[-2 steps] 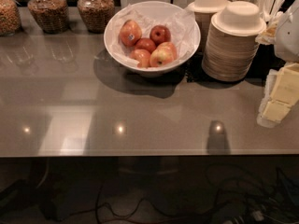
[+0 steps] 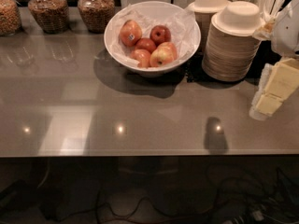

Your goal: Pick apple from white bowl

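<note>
The white bowl (image 2: 112, 48), lined with crinkled white paper, stands at the back middle of the grey table. It holds several apples. The apple (image 2: 130, 33), the largest, is orange-red with a small dark sticker and lies at the bowl's back left. Smaller dark-red apples (image 2: 160, 33) and a yellow-red apple (image 2: 162, 55) lie beside it. My gripper (image 2: 273, 90), cream and white, hangs at the right edge of the view, above the table. It is well to the right of the bowl and nearer than it, apart from everything.
Two stacks of tan paper bowls (image 2: 232, 45) stand right of the white bowl, between it and my gripper. Glass jars of nuts (image 2: 95, 6) line the back left. Cutlery (image 2: 268, 1) stands at the back right. The table's front edge (image 2: 140, 154) crosses the lower view.
My gripper has shifted slightly left. The bowl and the apples have not moved.
</note>
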Motion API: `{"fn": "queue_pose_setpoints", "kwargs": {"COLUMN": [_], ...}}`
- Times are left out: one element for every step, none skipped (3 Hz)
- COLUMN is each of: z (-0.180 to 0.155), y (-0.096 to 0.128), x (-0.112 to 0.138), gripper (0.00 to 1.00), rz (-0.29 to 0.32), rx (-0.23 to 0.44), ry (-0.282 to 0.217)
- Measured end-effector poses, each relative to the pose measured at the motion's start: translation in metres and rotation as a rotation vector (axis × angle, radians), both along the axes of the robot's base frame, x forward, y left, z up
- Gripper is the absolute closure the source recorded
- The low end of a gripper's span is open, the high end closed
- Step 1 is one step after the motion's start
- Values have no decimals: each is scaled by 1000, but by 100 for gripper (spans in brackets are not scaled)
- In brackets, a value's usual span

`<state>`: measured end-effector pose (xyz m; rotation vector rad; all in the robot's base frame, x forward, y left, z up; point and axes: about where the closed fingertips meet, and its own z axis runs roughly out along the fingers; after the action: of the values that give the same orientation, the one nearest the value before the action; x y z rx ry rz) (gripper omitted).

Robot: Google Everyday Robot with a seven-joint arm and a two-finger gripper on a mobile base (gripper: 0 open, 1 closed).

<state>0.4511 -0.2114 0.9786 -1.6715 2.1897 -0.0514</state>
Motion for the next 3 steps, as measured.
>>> {"fn": "queue_pose_setpoints", "kwargs": {"z": [-1,4,16], "y": [23,56,96], "x": [41,92,141], "gripper": [0,0,0], "rz": [19,62,108], "rx": [126,217,278], "ry": [-69,-131,-184]}}
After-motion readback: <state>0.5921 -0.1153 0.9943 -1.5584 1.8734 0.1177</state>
